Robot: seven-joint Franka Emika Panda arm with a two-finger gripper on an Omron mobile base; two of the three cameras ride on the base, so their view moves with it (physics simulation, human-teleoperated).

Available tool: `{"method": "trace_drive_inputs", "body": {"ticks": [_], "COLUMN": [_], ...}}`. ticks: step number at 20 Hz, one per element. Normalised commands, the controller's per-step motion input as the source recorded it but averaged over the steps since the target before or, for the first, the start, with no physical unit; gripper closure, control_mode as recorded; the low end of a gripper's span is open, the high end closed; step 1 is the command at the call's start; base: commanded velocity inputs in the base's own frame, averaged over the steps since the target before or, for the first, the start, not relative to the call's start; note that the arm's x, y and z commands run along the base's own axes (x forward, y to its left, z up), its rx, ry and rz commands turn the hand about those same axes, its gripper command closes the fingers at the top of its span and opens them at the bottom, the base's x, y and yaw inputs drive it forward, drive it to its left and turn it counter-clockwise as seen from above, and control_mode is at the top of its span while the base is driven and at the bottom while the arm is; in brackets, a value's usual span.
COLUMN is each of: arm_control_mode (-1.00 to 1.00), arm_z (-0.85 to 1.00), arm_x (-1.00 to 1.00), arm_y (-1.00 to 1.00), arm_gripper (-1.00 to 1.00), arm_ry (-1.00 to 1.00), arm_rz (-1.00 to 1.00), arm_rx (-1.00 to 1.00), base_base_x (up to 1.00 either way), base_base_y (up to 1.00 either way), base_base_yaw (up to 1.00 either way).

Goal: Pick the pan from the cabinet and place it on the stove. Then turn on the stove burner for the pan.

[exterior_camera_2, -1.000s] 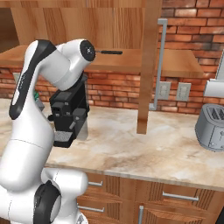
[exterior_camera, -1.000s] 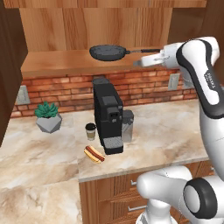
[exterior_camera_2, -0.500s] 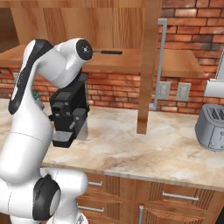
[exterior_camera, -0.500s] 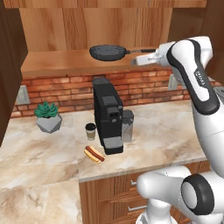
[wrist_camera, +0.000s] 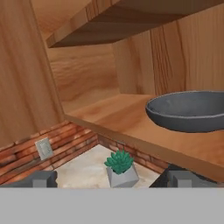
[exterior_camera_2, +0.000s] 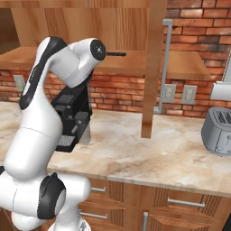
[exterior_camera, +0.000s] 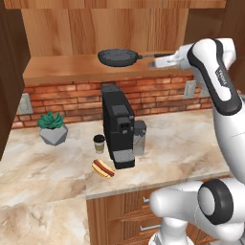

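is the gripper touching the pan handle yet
Cannot tell. In the left base view the gripper sits at the end of the pan handle, but no gap or contact shows plainly.

The cabinet (exterior_camera: 95,33) stands open, and on its wooden bottom shelf (exterior_camera: 62,72) sits the pan (exterior_camera: 117,58), its thin black handle pointing right. Below, the marbled beige worktop (exterior_camera: 43,177) carries a black coffee machine (exterior_camera: 118,125), a small paper cup (exterior_camera: 99,143) just left of it, a hot dog (exterior_camera: 103,168) near the front edge, and a potted succulent (exterior_camera: 51,128) near the brick wall. A silver toaster (exterior_camera_2: 219,131) rests farther right.
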Motion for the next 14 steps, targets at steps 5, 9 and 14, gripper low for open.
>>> {"method": "trace_drive_inputs", "body": {"ticks": [5, 9, 14], "arm_control_mode": [-1.00, -1.00, -1.00], "arm_z": [0.30, 0.29, 0.04], "arm_x": [0.03, 0.00, 0.03], "arm_y": [-0.08, -0.02, -0.04], "arm_gripper": [-1.00, -1.00, -1.00], "arm_ry": [0.00, 0.00, 0.00], "arm_rz": [0.00, 0.01, 0.08], "arm_rx": [-0.04, -0.09, -0.09], "base_base_x": [0.00, 0.00, 0.00], "base_base_y": [0.00, 0.00, 0.00], "base_base_yaw": [0.00, 0.00, 0.00]}}
